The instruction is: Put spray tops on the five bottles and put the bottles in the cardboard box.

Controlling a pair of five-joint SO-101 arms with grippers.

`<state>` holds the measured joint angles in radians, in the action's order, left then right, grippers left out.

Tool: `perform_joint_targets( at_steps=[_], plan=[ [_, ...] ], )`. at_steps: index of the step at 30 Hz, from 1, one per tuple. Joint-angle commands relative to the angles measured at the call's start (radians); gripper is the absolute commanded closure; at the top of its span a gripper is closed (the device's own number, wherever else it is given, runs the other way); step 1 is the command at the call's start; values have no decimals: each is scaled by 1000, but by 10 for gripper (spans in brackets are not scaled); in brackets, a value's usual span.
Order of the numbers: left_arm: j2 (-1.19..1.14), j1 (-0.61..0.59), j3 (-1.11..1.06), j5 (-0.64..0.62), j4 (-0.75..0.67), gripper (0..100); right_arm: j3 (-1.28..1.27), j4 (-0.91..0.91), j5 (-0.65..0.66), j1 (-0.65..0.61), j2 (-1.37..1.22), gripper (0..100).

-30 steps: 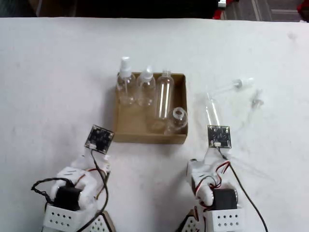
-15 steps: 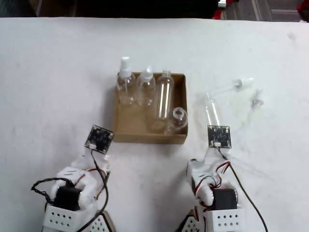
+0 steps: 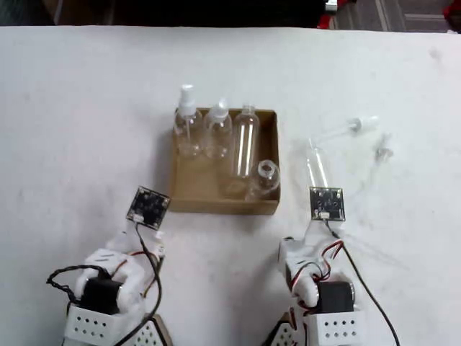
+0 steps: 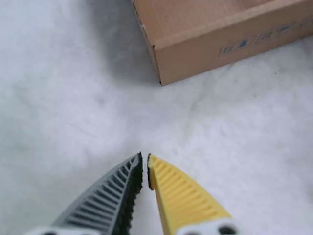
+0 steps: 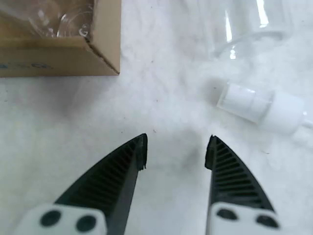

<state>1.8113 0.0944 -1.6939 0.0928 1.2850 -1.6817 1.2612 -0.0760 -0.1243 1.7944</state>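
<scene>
Left end effector: grey and yellow fingers pressed together at the tips, holding nothing, above the bare counter and near one front corner of the cardboard box.

Right end effector: black fingers spread with nothing between them, above the counter. The box's other front corner lies beyond one finger.

Near spray top: white, lying on its side on the counter just beyond the right end effector's other finger.

Loose bottle: clear and uncapped, lying on the counter just beside the near spray top. From above it lies to the right of the box and apart from it, its near end hidden under the right arm's wrist camera.

Box position: the open-topped cardboard box sits mid-counter, ahead of and between the two arms.

First capped bottle: clear, upright in the box's far left corner, with a white spray top on it.

Second capped bottle: clear, upright, just beside the first, with a white top on it.

Third bottle: clear and uncapped, inside the box with its neck toward the far wall. Whether it stands or lies cannot be told.

Fourth bottle: clear and uncapped, in the box's near right corner, its open mouth facing upward.

Far spray top: white with a thin tube, lying on the counter well to the right of the box.

Small piece: pale, on the counter near the far spray top, too small to identify.
</scene>
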Motion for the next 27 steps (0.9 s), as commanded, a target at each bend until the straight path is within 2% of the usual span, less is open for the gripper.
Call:
perform_joint_targets(
  at_steps=[1,14,17,21,24,27],
  plan=[
    [13,13,0,-11,3,976,-9,7,-8,7,5,820],
    [13,13,0,-11,3,976,-9,7,-5,5,5,819],
    [13,15,0,-11,-23,976,-9,-39,-3,-1,7,818],
    [13,5,0,-6,-255,977,-9,-183,-3,1,8,818],
    [13,5,17,-11,-436,977,-9,-375,-3,10,8,818],
    [13,5,54,-12,-549,976,-9,-567,-3,42,8,818]
  ],
)
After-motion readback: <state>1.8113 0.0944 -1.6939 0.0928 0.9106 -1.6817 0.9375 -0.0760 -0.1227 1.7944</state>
